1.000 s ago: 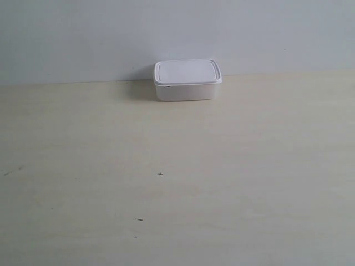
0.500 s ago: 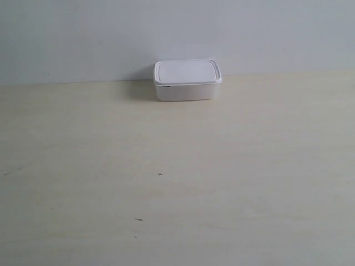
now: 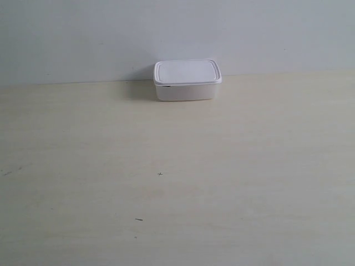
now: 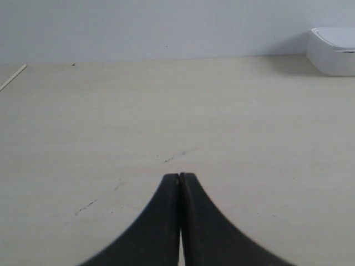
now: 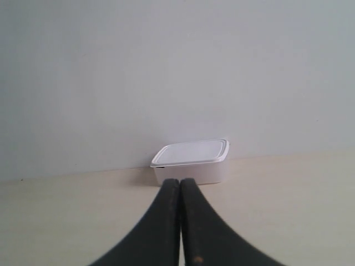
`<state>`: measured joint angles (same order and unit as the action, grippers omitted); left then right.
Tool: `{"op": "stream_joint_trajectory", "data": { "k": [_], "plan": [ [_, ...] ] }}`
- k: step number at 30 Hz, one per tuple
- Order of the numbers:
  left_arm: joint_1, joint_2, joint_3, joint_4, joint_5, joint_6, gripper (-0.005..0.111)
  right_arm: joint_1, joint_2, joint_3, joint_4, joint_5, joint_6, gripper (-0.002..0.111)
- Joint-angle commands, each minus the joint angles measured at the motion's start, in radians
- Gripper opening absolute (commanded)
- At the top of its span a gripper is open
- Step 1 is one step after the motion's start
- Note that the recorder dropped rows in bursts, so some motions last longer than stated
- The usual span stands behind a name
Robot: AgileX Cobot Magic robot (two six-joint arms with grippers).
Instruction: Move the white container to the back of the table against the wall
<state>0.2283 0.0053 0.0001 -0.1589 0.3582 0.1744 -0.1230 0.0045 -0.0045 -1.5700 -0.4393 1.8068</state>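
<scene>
Where tabletop [image 3: 177, 166] meets wall [image 3: 177, 33]: we see the white container [image 3: 187, 80], upright, lid on; we cannot tell if it touches the wall.
left jaws: black, pressed together, nothing between them, low over the tabletop.
right jaws: black, pressed together, nothing held.
white container vs right jaws: straight ahead beyond the tips, well apart.
white container vs left jaws: ahead, off to one side, well apart.
dark specks [image 4: 169, 159]: on the tabletop just ahead of the left jaws.

No text readable anywhere (white container [image 3: 187, 80] unmarked)
</scene>
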Motion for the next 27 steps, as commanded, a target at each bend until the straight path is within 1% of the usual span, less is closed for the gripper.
{"op": "stream_joint_trajectory", "data": {
  "k": [1, 6, 8, 9, 10, 13, 14, 16, 18, 20, 22, 24, 27],
  "plan": [
    [0.001, -0.005, 0.0, 0.002, -0.004, 0.003, 0.0, -0.005, -0.005, 0.005, -0.002, 0.017, 0.0, 0.0],
    [0.001, -0.005, 0.0, 0.002, -0.004, 0.003, 0.0, -0.005, -0.005, 0.005, 0.017, 0.045, 0.067, 0.0],
    [0.001, -0.005, 0.0, 0.002, -0.004, 0.003, 0.0, -0.005, -0.005, 0.005, 0.134, 0.07, 0.044, 0.0],
    [0.001, -0.005, 0.0, 0.002, -0.004, 0.003, 0.0, -0.005, -0.005, 0.005, 0.233, 0.072, -0.008, 0.0],
    [0.001, -0.005, 0.0, 0.002, -0.004, 0.003, 0.0, -0.005, -0.005, 0.005, 0.346, 0.069, -0.106, 0.0],
    [0.001, -0.005, 0.0, 0.002, -0.004, 0.003, 0.0, -0.005, -0.005, 0.005, 0.671, -0.007, -0.505, 0.0],
    [0.001, -0.005, 0.0, 0.002, -0.004, 0.003, 0.0, -0.005, -0.005, 0.005, 0.744, -0.022, -0.628, 0.0],
    [0.001, -0.005, 0.0, 0.002, -0.004, 0.003, 0.0, -0.005, -0.005, 0.005, 0.842, -0.02, -0.798, 0.0],
    [0.001, -0.005, 0.0, 0.002, -0.004, 0.003, 0.0, -0.005, -0.005, 0.005, 0.909, 0.014, -0.908, 0.0],
    [0.001, -0.005, 0.0, 0.002, -0.004, 0.003, 0.0, -0.005, -0.005, 0.005, 1.061, 0.076, -1.066, 0.0],
    [0.001, -0.005, 0.0, 0.002, -0.004, 0.003, 0.0, -0.005, -0.005, 0.005, 1.158, 0.112, -1.198, 0.0],
    [0.001, -0.005, 0.0, 0.002, -0.004, 0.003, 0.0, -0.005, -0.005, 0.005, 1.165, 0.12, -1.259, 0.0],
    [0.001, -0.005, 0.0, 0.002, -0.004, 0.003, 0.0, -0.005, -0.005, 0.005, 1.165, 0.189, -1.264, 0.0]
  ]
}}
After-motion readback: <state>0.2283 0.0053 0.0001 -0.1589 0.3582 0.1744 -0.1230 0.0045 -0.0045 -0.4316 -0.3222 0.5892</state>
